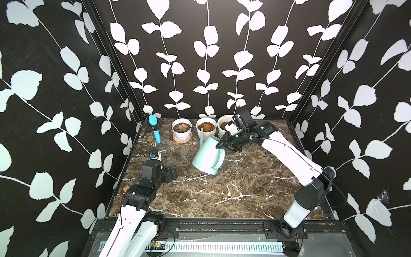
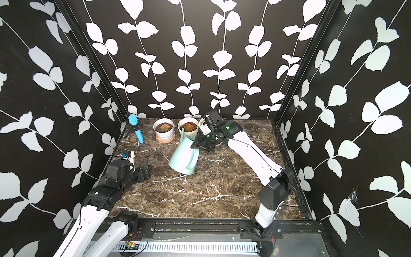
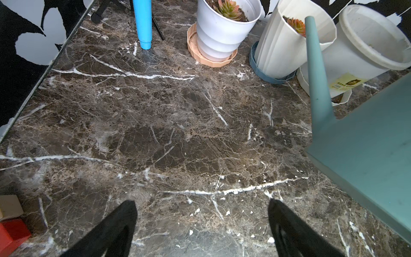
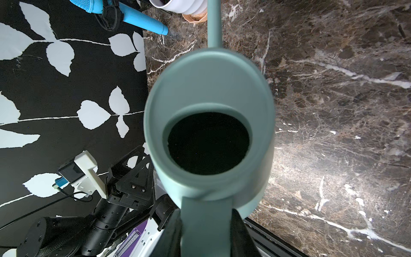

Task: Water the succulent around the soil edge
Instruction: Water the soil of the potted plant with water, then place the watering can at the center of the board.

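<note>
A mint-green watering can (image 1: 208, 155) (image 2: 183, 158) hangs tilted above the marble table, its thin spout (image 1: 202, 134) pointing up toward the back. The spout tip sits at the front rim of the middle cream pot (image 1: 211, 133), beside that pot's orange-red succulent (image 1: 207, 127) (image 3: 295, 25). My right gripper (image 1: 222, 145) (image 4: 206, 222) is shut on the can's flat handle; the can's dark mouth (image 4: 208, 142) faces the right wrist camera. My left gripper (image 1: 170, 172) (image 3: 202, 207) rests open and empty over bare marble at the left. A second succulent (image 1: 181, 127) grows in the ribbed white pot to the left.
A white tub of soil (image 1: 223, 124) (image 3: 373, 40) stands right of the middle pot, partly behind my right wrist. A blue microphone (image 1: 155, 130) on a small tripod stands at the back left. Small red and wooden blocks (image 3: 11, 231) lie near the left edge.
</note>
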You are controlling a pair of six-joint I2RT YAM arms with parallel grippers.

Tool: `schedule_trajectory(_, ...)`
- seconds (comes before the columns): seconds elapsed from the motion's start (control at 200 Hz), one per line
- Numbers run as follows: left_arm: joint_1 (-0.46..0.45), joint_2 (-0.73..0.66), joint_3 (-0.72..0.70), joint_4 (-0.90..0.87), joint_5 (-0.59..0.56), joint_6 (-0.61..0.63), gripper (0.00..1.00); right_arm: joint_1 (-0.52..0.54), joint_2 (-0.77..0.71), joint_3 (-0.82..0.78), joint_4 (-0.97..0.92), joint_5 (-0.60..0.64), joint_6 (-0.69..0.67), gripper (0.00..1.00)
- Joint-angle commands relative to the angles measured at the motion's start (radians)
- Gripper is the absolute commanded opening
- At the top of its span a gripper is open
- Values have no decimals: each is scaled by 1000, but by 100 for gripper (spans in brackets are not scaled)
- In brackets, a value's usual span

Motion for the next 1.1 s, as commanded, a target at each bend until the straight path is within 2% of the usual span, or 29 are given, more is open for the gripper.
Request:
schedule_trajectory(0.0,-4,-7,-9,1,-11,0,93,12,2,56,54,-33,8,0)
schedule_trajectory(0.5,-3,-9,-6,1,-13,2,94,22,33,96,51,-39,-17,0)
schedule_trajectory(0.74,-4,-8,-7,1,-14,2,94,25,14,52,85,-15,-49,0)
schedule_trajectory(0.925,-4,-8,-6,0,-18,2,94,59,-7,10,82,106,-137,0)
schedule_trajectory(1.095,-4,-20,-4,-8,-42,0,93,169,-41,-77,162,268,-228,0)
